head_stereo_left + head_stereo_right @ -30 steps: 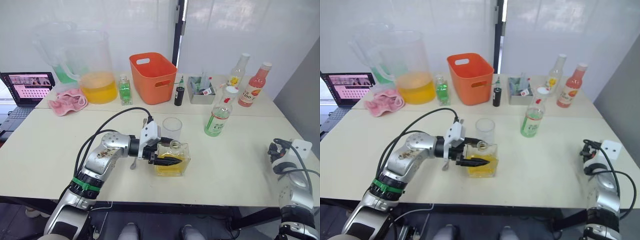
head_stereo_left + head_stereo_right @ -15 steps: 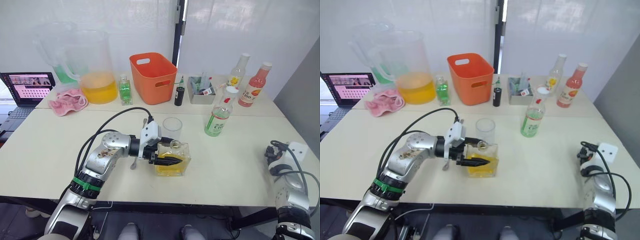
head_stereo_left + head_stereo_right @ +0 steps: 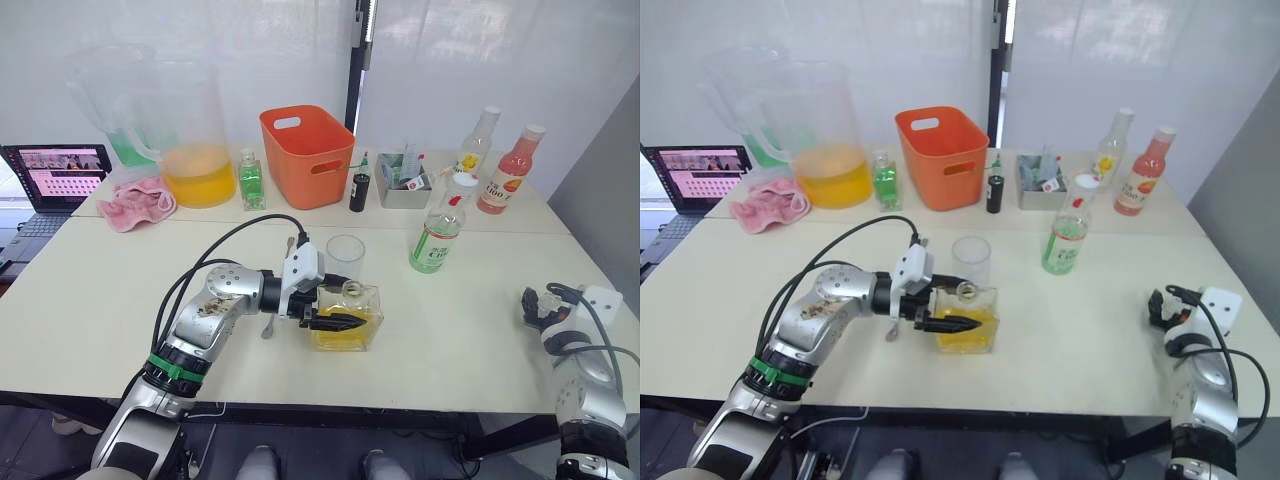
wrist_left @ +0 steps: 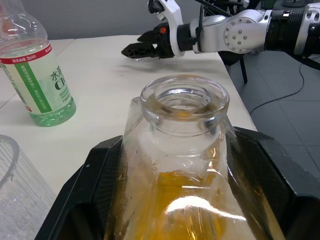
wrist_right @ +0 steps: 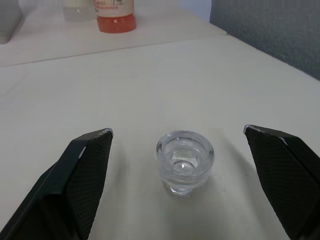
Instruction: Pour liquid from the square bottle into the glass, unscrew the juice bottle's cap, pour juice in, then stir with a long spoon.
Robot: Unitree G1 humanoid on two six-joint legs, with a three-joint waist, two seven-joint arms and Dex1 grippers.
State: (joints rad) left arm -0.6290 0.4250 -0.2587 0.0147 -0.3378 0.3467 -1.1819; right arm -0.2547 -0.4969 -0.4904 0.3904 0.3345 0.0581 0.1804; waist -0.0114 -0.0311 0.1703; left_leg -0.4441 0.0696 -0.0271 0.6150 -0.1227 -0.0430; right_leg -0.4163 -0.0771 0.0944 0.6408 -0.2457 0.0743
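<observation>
Two black fingers of the left claw (image 3: 335, 320) grip the uncorked square bottle (image 3: 346, 317), upright on the tabletop (image 3: 100, 290) just before the glass (image 3: 344, 258). Right claw (image 5: 182, 172) spread wide around the clear stopper (image 5: 185, 161), not touching it.

Light is bright and even across my head views, with a white wall and a pale glowing pane behind. Shadows on the table (image 3: 90, 300) are soft and faint. My left wrist view catches a white glare streak on the square bottle (image 4: 182, 165); its near glass is blurred. In my right wrist view the stopper (image 5: 185, 161) is sharp, the far bottles soft.
</observation>
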